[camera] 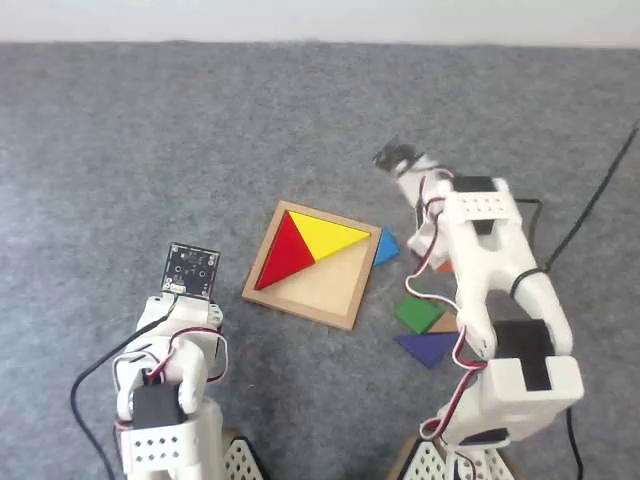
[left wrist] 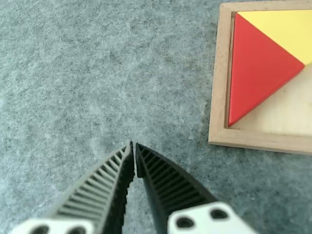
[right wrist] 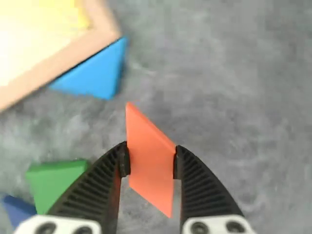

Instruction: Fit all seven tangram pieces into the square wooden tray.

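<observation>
Judging by the bare wood in the tray [camera: 320, 290], the orange piece [right wrist: 146, 131] wants lifting level over the rim and turning to sit flush against the red triangle [camera: 283, 255]. The left gripper [left wrist: 134, 146] hangs over carpet [left wrist: 73, 73] beside the tray, fingers together, empty. The right gripper [right wrist: 151, 157], right of the tray, clamps the orange piece across its width.

Grey fuzzy carpet-like tabletop [camera: 130, 130], speckled and fibrous up close, lighter flecks through the nap, a plain pale whitish strip [camera: 320, 18] running straight along its far edge, meeting the grey in a slightly uneven line
</observation>
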Available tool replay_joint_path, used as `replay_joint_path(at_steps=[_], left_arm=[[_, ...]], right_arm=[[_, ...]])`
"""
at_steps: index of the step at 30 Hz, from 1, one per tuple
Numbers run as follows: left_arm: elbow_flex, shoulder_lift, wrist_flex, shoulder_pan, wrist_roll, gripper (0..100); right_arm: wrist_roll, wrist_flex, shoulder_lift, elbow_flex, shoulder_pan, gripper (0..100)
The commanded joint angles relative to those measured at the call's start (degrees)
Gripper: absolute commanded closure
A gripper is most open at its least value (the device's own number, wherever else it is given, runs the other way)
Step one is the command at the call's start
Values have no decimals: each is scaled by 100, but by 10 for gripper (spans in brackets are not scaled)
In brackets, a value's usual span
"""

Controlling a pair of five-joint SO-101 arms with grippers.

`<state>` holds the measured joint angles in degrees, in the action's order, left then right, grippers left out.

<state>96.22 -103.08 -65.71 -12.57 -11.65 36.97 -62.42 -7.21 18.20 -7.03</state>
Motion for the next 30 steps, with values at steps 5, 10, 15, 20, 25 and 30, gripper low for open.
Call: replay_joint_path(at_steps=[5,10,15,20,25,30], left_arm=[[-22,-105,-62,-35,-62,987],[-22,-105,-62,-35,-62,987],[-22,-105,-62,-35,-62,987],[-22,-105,-123,-35,-70,987],[-22,-105,-141,-35,-70,987],[-22,-105,-141,-35,-70,987]], right_arm=[[-2145,-1692,321,-1705,-66,972],[-3701,-2369,321,-2110,-505,972],[-5187,-2466,312,-2101,-954,972],[-5705,-2404,312,-2092,-1385,973],[-5705,-2404,303,-2084,-1833,990],[-5705,-2026,119,-1785,-2369,991]])
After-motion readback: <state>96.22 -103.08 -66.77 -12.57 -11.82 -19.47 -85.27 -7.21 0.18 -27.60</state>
